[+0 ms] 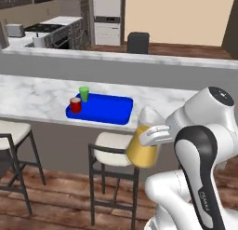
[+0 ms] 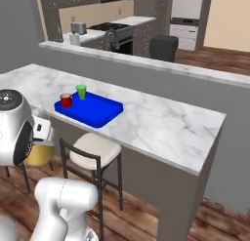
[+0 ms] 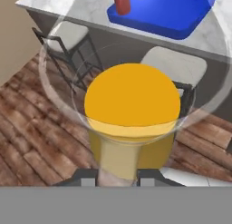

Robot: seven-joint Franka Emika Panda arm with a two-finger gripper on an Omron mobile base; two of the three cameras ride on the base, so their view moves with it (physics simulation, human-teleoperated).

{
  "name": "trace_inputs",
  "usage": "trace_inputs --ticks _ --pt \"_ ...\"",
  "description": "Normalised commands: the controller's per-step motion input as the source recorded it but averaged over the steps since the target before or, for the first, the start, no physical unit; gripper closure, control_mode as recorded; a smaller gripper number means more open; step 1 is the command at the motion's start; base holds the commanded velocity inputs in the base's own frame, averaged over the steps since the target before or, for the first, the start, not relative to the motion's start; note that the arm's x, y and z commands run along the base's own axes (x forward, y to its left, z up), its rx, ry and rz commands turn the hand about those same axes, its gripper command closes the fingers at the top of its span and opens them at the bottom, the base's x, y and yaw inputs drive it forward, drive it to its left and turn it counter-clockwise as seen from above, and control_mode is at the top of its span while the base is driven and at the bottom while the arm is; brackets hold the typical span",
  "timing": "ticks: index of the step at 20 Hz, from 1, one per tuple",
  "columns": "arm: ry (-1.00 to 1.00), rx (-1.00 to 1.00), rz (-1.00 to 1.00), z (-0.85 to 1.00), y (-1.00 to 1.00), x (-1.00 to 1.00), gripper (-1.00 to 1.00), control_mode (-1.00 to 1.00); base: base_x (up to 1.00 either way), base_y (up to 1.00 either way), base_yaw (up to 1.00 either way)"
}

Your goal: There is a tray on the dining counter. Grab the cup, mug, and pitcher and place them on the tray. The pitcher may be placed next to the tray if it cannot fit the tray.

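Pitcher of clear glass with orange liquid point(image 1: 143, 147) hangs pinched in the gripper point(image 1: 153, 135); green cup point(image 1: 84, 93) and red mug point(image 1: 75, 104) already sit on the blue tray point(image 1: 109, 110).

White marble dining counter point(image 1: 37, 96) carries a blue tray point(image 1: 109, 110); red mug point(image 1: 75, 104) and green cup point(image 1: 84, 93) stand on the tray.

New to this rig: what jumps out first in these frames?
The clear glass pitcher of orange-yellow liquid, held in the gripper in the air above the wood floor, short of the white marble dining counter. Next, the bright blue rectangular tray on that counter, with the red cylindrical mug and green tapered cup at its left end.
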Motion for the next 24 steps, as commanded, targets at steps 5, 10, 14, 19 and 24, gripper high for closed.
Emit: trace_inputs --ticks 5,10,14,19,24 --pt "0.00 0.00 0.00 0.00 0.00 0.00 1.00 1.00 0.62 0.60 -0.34" --pt "0.00 0.00 0.00 0.00 0.00 0.00 1.00 1.00 0.60 0.34 -0.33" --pt "0.00 0.00 0.00 0.00 0.00 0.00 1.00 1.00 0.62 0.09 -0.37" --pt "0.00 0.00 0.00 0.00 0.00 0.00 1.00 1.00 0.59 0.00 -0.39" --pt "0.00 0.00 0.00 0.00 0.00 0.00 1.00 1.00 0.37 0.07 -0.29"
